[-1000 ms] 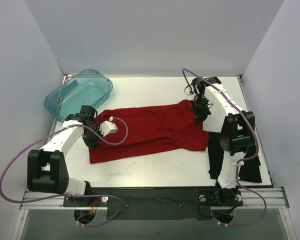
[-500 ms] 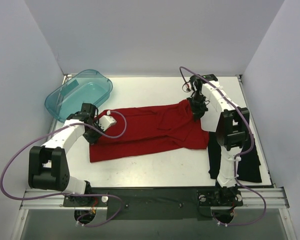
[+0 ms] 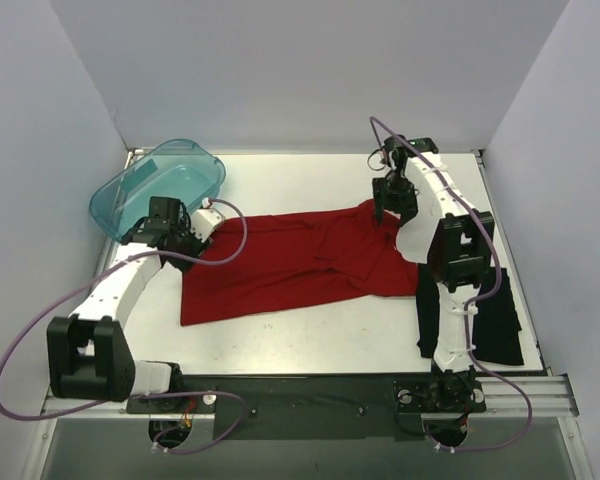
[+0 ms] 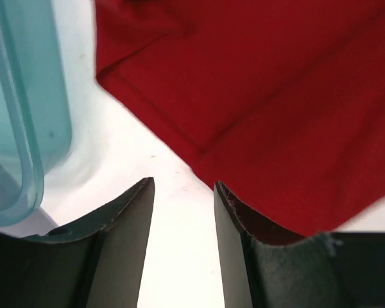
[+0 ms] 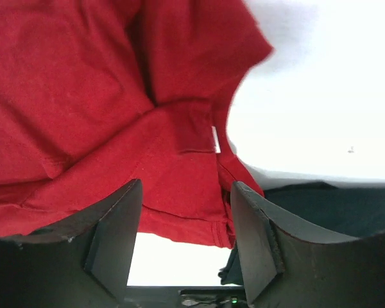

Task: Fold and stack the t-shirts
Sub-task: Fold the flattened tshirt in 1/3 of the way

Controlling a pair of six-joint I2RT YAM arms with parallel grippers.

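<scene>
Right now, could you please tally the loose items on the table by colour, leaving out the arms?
Red t-shirt: 1
Black t-shirt: 1
Teal plastic tub: 1
Total: 3

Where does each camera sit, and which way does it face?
Top external: above, behind the bases, looking down at the table; both arms show.
Left wrist: on that arm, looking past open left fingers at red shirt and tub.
Right wrist: on that arm, looking past open right fingers at red shirt and black shirt.
All share the red shirt.
</scene>
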